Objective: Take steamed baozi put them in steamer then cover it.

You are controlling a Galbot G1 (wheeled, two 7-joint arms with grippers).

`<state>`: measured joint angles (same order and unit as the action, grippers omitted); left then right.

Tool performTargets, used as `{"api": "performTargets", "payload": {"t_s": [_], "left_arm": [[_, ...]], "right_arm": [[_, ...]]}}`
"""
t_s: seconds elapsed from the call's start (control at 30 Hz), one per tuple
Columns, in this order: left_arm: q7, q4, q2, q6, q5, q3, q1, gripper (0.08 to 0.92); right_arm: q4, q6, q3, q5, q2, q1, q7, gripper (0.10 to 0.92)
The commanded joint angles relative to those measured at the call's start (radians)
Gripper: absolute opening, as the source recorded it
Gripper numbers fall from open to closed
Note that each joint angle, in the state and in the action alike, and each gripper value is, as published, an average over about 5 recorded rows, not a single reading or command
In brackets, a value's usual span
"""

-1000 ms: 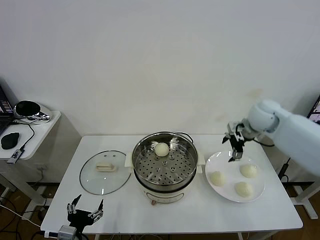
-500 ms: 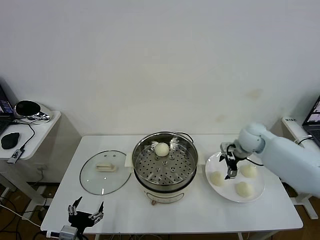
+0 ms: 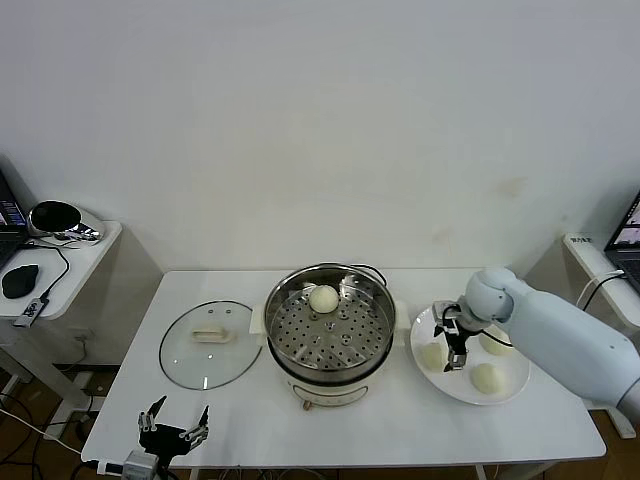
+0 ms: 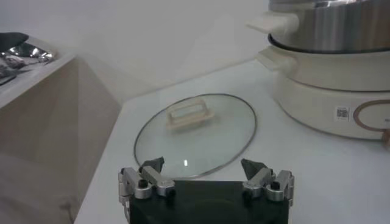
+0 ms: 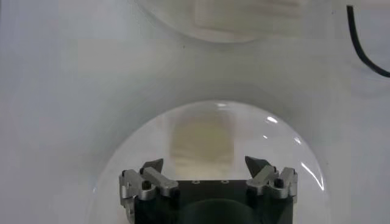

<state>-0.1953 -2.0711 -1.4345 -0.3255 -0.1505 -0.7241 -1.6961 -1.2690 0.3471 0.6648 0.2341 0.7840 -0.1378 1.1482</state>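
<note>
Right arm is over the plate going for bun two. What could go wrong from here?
1. The open right gripper hangs beside the nearest baozi, so it may nudge the bun instead of straddling it.
2. The plate lies close to the steamer; the carry could clip its rim.

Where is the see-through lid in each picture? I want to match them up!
Head view: the glass lid lies flat on the table, on the left side of the steamer.
Left wrist view: the lid lies in the middle, with the steamer beside it.
Right wrist view: I cannot tell whether the lid is there.
Shared landmark: the steamer, next to the lid in the head and left wrist views.
</note>
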Motion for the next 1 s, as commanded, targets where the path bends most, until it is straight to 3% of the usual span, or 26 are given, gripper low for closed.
{"api": "performTargets", "payload": {"t_s": [0.03,0.5,1.0], "left_arm": [[0.002,0.006,-0.002,0.001,-0.008,0.012,-0.006,0.823],[0.008,0.018,-0.016,0.002,-0.008,0.017,0.003,0.823],[0.008,0.018,-0.016,0.003,-0.008,0.018,0.008,0.823]], "right_arm": [[0.031,-0.002,-0.010,0.018,0.031,-0.017,-0.010,0.823],[0.030,0.001,-0.006,0.012,0.023,-0.007,-0.015,0.813],[0.003,0.011,-0.005,-0.045,-0.019,0.039,-0.001,0.583]]}}
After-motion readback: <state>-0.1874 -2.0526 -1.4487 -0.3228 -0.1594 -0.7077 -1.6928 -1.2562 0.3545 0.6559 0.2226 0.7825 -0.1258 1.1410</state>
